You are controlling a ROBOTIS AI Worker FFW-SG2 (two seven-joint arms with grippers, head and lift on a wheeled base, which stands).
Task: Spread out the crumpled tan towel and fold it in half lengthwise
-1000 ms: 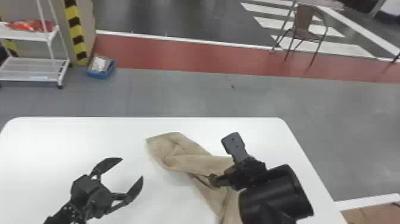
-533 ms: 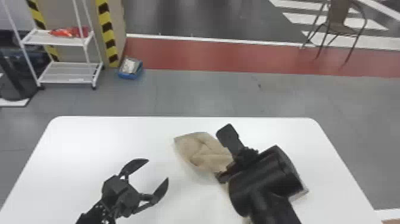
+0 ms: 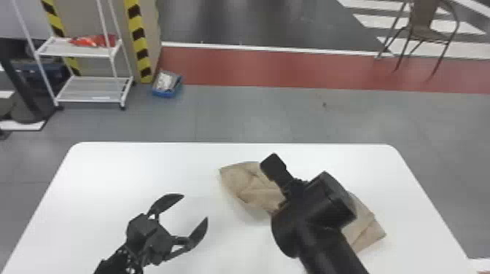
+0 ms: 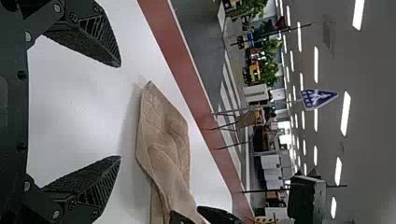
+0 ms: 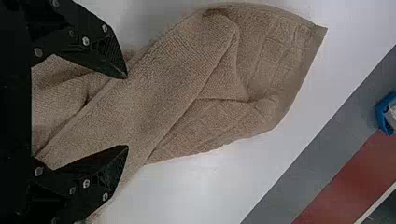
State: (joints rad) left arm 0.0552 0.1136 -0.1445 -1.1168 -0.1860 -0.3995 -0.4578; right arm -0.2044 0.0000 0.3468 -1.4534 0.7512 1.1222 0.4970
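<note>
Tan towel [image 3: 249, 186] crumpled and folded over itself on the white tabletop [image 3: 146, 164], partly beneath the right arm. Right tool [image 3: 272, 187] over it, open, fingers well apart with towel showing between them; whether the tips touch cloth, cannot tell. Left tool [image 3: 195, 207] off to the towel's left, spread wide, holding nothing. Beyond, on floor: blue bin [image 3: 164, 94], pale contents, kind unclear. Beside it, white rack [image 3: 89, 98], red item [image 3: 95, 40] on upper shelf.
</note>
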